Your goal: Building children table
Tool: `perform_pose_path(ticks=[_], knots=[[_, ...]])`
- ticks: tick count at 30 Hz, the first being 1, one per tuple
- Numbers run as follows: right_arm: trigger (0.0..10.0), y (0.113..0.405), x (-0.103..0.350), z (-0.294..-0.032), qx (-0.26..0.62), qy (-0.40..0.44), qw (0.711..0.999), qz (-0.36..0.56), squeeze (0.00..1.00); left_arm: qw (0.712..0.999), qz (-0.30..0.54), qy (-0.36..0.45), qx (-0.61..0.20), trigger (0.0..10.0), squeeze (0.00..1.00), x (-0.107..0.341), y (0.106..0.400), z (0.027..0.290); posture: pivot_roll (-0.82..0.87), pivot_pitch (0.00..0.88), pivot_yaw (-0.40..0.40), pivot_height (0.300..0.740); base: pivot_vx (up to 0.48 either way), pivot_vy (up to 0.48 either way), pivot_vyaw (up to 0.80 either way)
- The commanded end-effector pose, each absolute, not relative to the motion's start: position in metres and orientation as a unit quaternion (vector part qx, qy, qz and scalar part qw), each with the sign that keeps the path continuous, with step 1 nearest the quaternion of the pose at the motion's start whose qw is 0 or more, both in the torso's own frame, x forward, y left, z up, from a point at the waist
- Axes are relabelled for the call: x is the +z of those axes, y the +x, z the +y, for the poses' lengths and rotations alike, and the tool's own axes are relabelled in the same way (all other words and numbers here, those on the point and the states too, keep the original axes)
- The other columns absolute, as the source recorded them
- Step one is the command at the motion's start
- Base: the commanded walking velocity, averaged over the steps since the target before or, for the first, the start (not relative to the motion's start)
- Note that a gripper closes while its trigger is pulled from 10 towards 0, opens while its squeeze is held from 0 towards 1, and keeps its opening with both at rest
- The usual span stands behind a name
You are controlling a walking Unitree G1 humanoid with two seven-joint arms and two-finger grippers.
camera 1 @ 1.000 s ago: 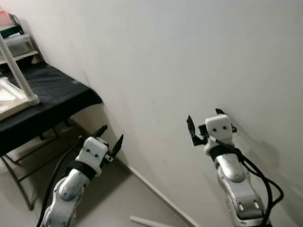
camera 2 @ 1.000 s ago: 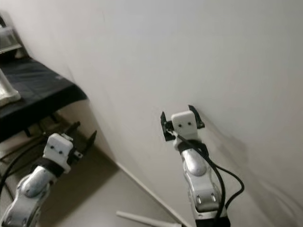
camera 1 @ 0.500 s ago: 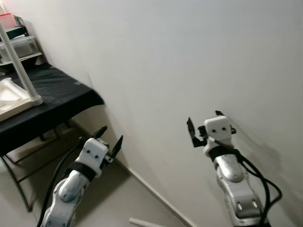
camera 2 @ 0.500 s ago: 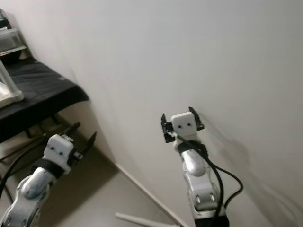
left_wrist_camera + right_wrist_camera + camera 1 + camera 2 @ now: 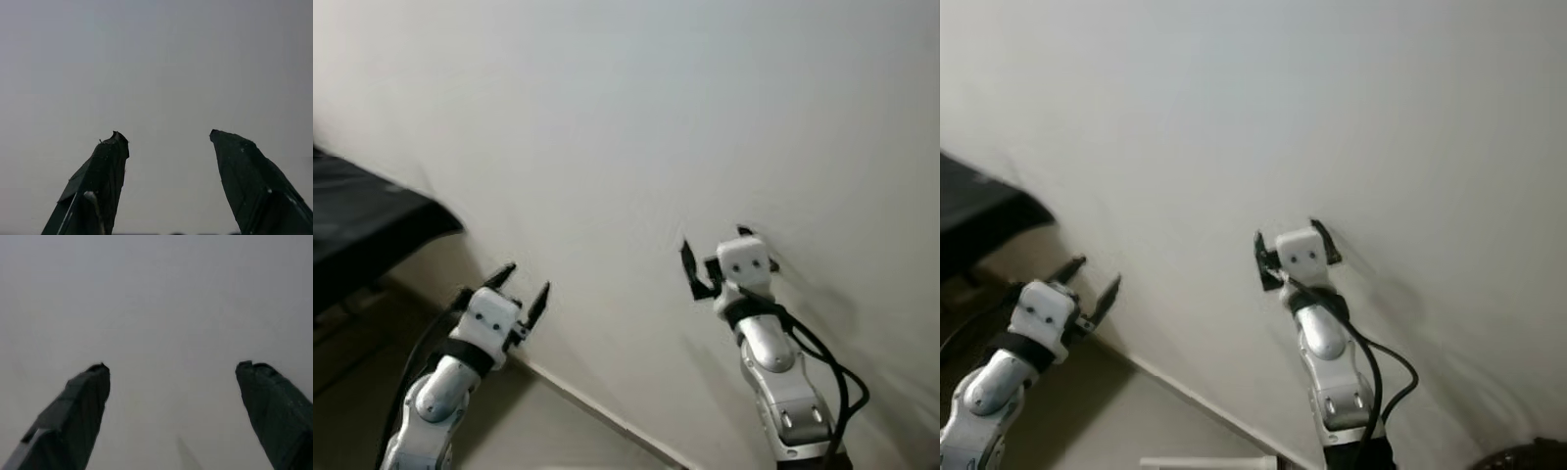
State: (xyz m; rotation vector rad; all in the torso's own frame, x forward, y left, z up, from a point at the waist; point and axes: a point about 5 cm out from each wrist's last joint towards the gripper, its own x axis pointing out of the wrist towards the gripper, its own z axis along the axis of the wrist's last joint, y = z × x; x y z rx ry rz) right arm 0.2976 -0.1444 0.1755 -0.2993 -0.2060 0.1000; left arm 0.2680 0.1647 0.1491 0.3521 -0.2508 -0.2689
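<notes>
- Both jaws stand wide apart with nothing between them: two grippers, each with two black fingers, four fingers in all.
- One left gripper is raised on its silver arm toward the white wall, its fingertips near the line where wall and floor meet.
- From the left wrist, its two fingers frame bare wall and nothing else.
- One right gripper points at the same wall, higher than the left one, and casts a soft shadow on the wall beside it.
- From the right wrist, its two fingers are spread with plain wall between them.
- One black cable loops along the right arm.
- One black-covered table stands against the wall at the robot's left, well apart from both grippers; part of it is cut off at the picture's edge.
- One pale strip lies on the floor near the base of the right arm; what it is cannot be told, and it may be a part of the children's table.
</notes>
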Motion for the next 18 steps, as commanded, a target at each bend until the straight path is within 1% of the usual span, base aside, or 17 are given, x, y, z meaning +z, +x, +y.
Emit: perform_pose_path(ticks=[1,4,6,7,9,10,11,12,18], knots=[[10.0,0.300,0.179,-0.151,0.030,-0.145,0.983,-0.105,0.00,0.970,-0.108,0.180,-0.123,10.0,0.00,0.143,0.264,0.173,-0.15,0.000,0.045,0.740,0.000,0.000,-0.80],[10.0,0.300,0.180,-0.150,0.034,-0.141,0.983,-0.109,0.00,0.970,-0.108,0.180,-0.123,10.0,0.00,0.143,0.264,0.173,-0.15,0.000,0.045,0.740,0.000,0.000,-0.80],[10.0,0.295,0.185,-0.137,0.094,-0.108,0.981,-0.127,0.00,0.970,-0.109,0.181,-0.123,10.0,0.00,0.143,0.264,0.173,-0.15,0.000,0.047,0.740,0.000,0.000,-0.80],[10.0,0.295,0.185,-0.137,0.094,-0.108,0.981,-0.127,0.00,0.970,-0.109,0.181,-0.123,10.0,0.00,0.143,0.264,0.173,-0.15,0.000,0.047,0.740,0.000,0.000,-0.80],[10.0,0.281,0.185,-0.111,0.213,-0.087,0.965,-0.128,0.00,0.970,-0.109,0.181,-0.123,10.0,0.00,0.143,0.264,0.173,-0.15,0.000,0.048,0.740,0.000,0.000,-0.80],[10.0,0.275,0.182,-0.102,0.257,-0.083,0.955,-0.119,0.00,0.969,-0.111,0.181,-0.123,10.0,0.00,0.143,0.264,0.173,-0.15,0.000,0.045,0.740,0.000,0.000,-0.61],[10.0,0.275,0.182,-0.102,0.257,-0.083,0.955,-0.119,0.00,0.969,-0.111,0.181,-0.123,10.0,0.00,0.143,0.264,0.173,-0.15,0.000,0.045,0.740,0.000,0.000,-0.61],[10.0,0.273,0.179,-0.098,0.279,-0.082,0.950,-0.111,0.00,0.969,-0.113,0.181,-0.123,10.0,0.00,0.144,0.264,0.173,-0.15,0.000,0.045,0.740,0.000,0.000,-0.46],[10.0,0.276,0.174,-0.100,0.273,-0.097,0.952,-0.101,0.00,0.970,-0.115,0.177,-0.121,10.0,0.00,0.144,0.265,0.173,-0.15,0.000,0.043,0.740,0.000,0.000,0.00]])
